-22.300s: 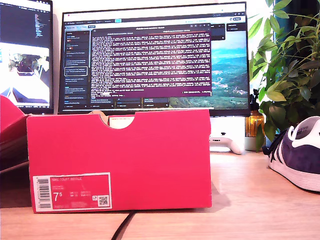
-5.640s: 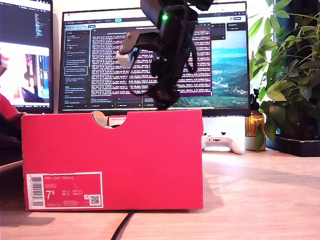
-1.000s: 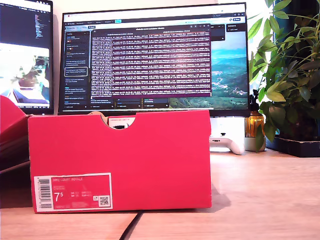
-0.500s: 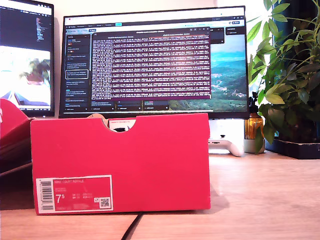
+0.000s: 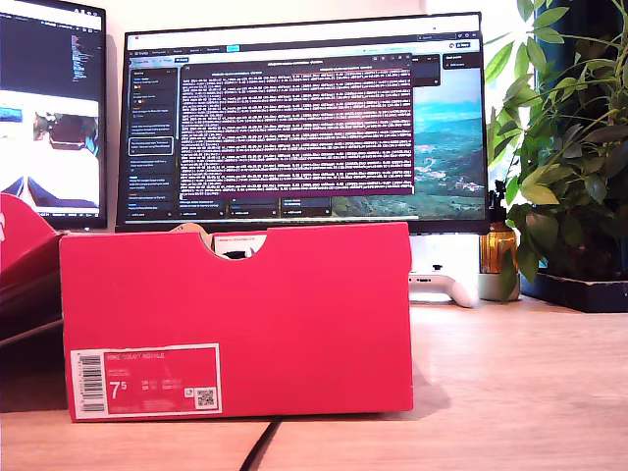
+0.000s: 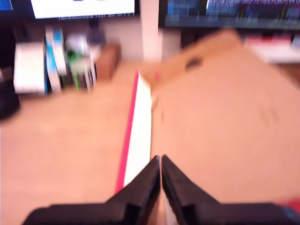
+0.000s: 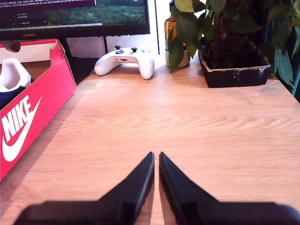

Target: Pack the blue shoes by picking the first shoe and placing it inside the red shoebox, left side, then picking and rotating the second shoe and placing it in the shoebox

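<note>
Red shoebox [image 5: 235, 319] upright on the tabletop [image 5: 510, 383], toward the exterior view's left, label end facing that camera: white barcode label [image 5: 145, 381] reading 7.5 low on that face, half-round notch [image 5: 237, 245] in the top edge. Dark cable [image 5: 257, 446] running out from under the box toward the near edge. In the second wrist view, long side of the box [image 7: 33, 126] with white Nike swoosh. Inside the box: white heel part and a bit of navy of a blue shoe [image 7: 11, 79], only partly visible; second shoe can't be made out. No shoe on the open tabletop in any view.

My second tool [image 7: 156, 159]: jaws pinched nearly together, nothing between, hovering over bare tabletop beside the box's swoosh side, clear of it. My first tool [image 6: 161, 161]: jaws likewise almost closed, empty, above a red-and-white cardboard edge [image 6: 136, 136] with a brown cardboard surface beside it; view heavily blurred, contact can't be judged. Neither arm visible in the exterior view.

Beyond the box: wide monitor [image 5: 304, 118] showing terminal text, second monitor [image 5: 49, 113] at the exterior view's left. White game controller [image 7: 124, 58] far on the tabletop, amber bottle [image 5: 498, 250] and potted plant [image 5: 574, 147] at the exterior view's right.
</note>
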Tool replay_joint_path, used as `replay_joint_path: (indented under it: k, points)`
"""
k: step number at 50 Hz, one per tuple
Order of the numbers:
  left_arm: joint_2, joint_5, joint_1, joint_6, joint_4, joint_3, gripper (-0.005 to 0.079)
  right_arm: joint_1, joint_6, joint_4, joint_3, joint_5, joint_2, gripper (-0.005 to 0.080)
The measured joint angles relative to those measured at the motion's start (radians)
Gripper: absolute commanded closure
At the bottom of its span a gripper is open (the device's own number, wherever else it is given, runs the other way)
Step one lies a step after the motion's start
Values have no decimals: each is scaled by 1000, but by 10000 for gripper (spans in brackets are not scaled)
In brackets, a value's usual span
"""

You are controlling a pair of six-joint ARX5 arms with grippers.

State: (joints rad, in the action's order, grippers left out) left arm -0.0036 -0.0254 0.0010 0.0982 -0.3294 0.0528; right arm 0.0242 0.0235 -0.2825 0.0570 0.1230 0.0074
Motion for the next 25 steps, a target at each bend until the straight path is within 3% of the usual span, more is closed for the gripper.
replay_joint_path:
  k: [25]
  points:
    - [0, 6, 0, 4, -23, 5, 762, 0, 2, 0, 0, 0, 0, 753]
